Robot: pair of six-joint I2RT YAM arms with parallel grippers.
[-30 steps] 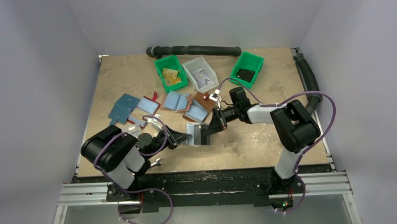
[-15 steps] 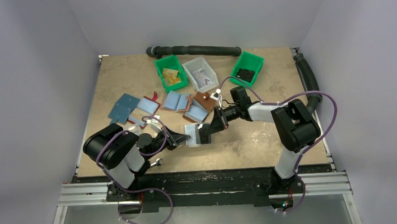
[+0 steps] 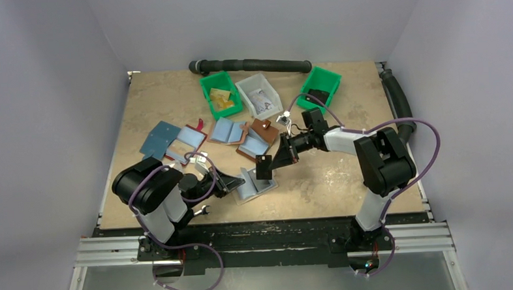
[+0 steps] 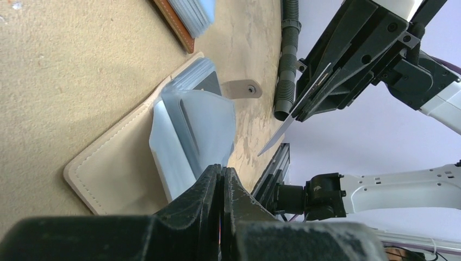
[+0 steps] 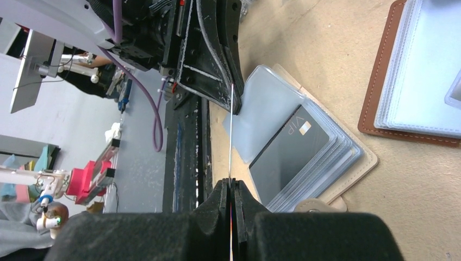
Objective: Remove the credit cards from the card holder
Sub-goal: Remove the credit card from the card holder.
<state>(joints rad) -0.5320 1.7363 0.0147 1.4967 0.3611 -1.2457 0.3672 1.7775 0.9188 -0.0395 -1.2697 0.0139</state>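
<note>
The card holder lies open on the table, a cream cover with translucent sleeves. My left gripper is shut on one sleeve at its near edge. My right gripper is shut on a dark grey card, held clear above the holder and seen edge-on in the right wrist view. A second dark grey card marked VIP sits in the holder's top sleeve. I cannot tell a light blue card apart from the sleeves.
Brown wallets with blue lining lie just behind the holder. Two green bins and a clear box stand at the back. A black hose runs along the far edge.
My right gripper has drawn the dark card out of the holder and moved it slightly back. The holder has shifted toward the near edge and turned, still pinched by my left gripper.
</note>
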